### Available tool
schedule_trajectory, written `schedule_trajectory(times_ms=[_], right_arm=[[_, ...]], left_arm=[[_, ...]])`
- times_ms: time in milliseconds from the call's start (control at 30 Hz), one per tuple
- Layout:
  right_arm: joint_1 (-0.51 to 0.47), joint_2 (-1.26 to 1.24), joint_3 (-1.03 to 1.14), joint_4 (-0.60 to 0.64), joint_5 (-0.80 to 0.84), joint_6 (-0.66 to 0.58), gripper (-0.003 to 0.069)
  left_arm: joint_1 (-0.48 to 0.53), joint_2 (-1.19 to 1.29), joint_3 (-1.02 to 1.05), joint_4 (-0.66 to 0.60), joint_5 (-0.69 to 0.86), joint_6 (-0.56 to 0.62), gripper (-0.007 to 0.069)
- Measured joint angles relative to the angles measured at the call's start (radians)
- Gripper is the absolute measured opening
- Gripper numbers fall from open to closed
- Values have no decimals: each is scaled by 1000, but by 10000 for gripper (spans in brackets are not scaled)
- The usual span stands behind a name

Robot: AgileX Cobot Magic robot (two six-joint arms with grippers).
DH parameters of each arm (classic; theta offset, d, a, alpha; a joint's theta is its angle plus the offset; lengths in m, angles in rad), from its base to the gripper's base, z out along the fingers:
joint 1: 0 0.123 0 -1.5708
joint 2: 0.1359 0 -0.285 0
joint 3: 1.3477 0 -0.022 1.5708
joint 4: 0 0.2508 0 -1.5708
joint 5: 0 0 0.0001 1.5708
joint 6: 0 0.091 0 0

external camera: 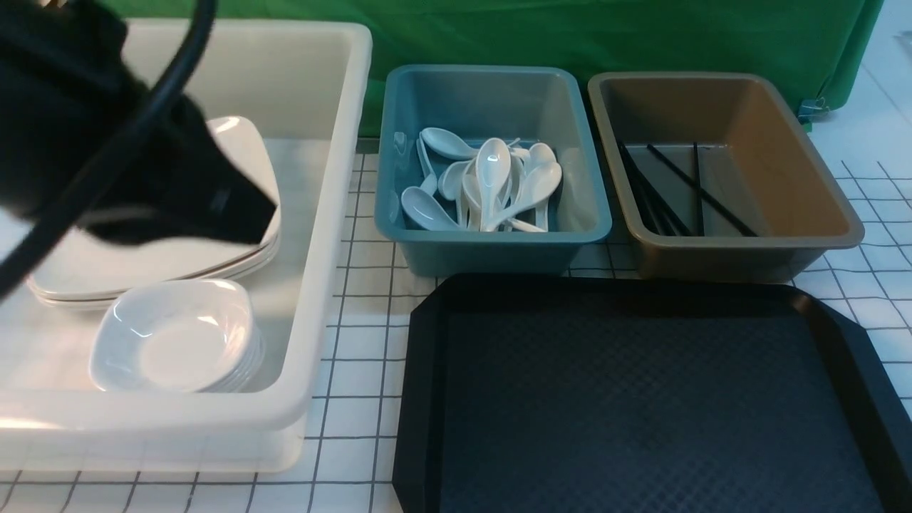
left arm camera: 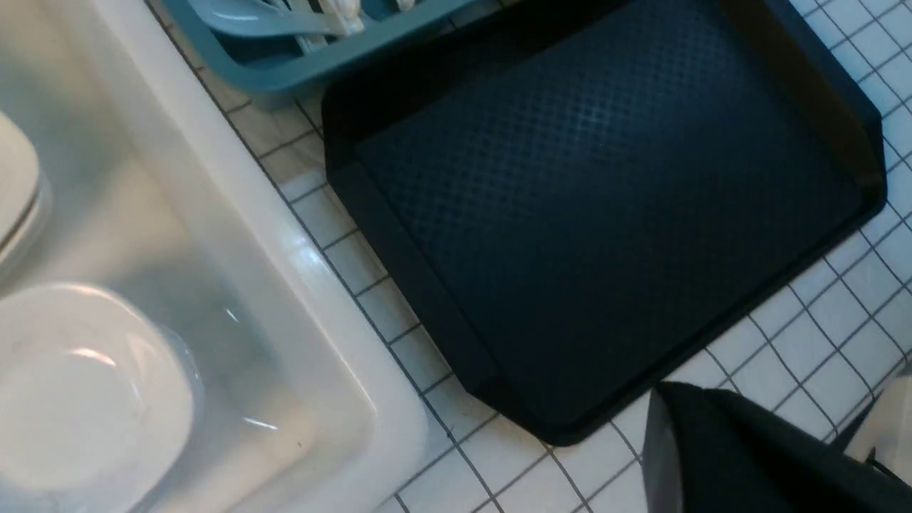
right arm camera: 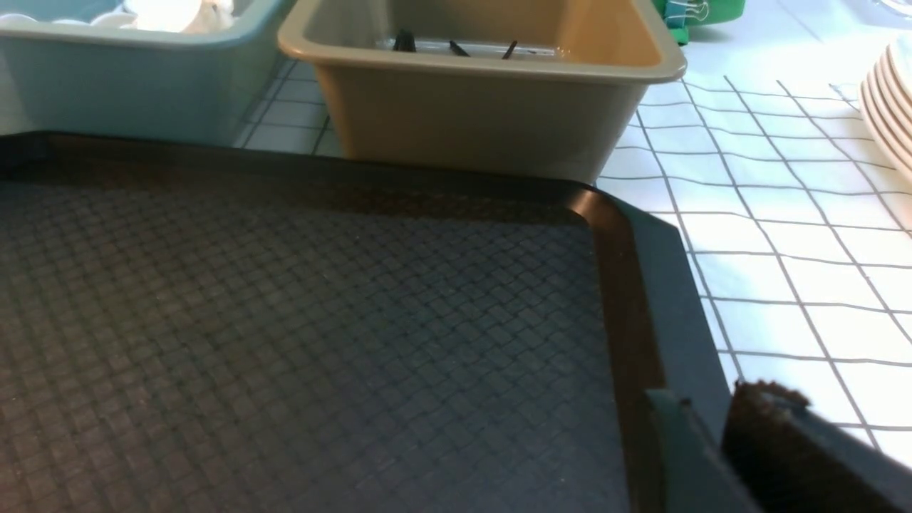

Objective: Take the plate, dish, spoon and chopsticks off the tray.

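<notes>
The black tray (external camera: 641,399) lies bare at the front right, with nothing on it; it also shows in the left wrist view (left arm camera: 605,214) and the right wrist view (right arm camera: 285,320). Stacked white plates (external camera: 239,146) and stacked small dishes (external camera: 174,335) sit in the white tub (external camera: 320,285). Several white spoons (external camera: 491,185) lie in the blue tub (external camera: 491,242). Black chopsticks (external camera: 698,189) lie in the brown tub (external camera: 719,249). My left gripper (external camera: 239,214) hangs over the plates, shut and empty, and also shows in the left wrist view (left arm camera: 666,399). My right gripper (right arm camera: 712,406) is part open and empty by the tray's right rim.
A green cloth (external camera: 570,35) hangs behind the tubs. The white gridded table top (external camera: 363,356) shows between the white tub and the tray. More white plates (right arm camera: 890,107) are stacked off to the right of the tray.
</notes>
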Motion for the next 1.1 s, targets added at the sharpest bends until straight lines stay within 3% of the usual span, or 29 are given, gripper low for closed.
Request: schedule_trajectory(times_ms=[67, 167, 300, 500, 700, 833, 1100], right_arm=[[0, 0, 0, 0, 0, 0, 195], [0, 0, 0, 0, 0, 0, 198], [0, 0, 0, 0, 0, 0, 205], [0, 0, 0, 0, 0, 0, 218], [0, 0, 0, 0, 0, 0, 227], [0, 0, 0, 0, -1, 0, 237], [0, 0, 1, 0, -3, 0, 239]], left_arm=[[-2, -60, 65, 0, -34, -2, 5], [-4, -214, 245, -1, -213, -4, 5], [-4, -466, 544, -34, -605, -4, 5], [-4, -679, 788, -84, -1083, -4, 5], [-4, -733, 876, -1, -1147, -4, 5], [-4, -735, 916, 122, -1102, -4, 5], [5, -736, 944, 209, -1027, -4, 5]])
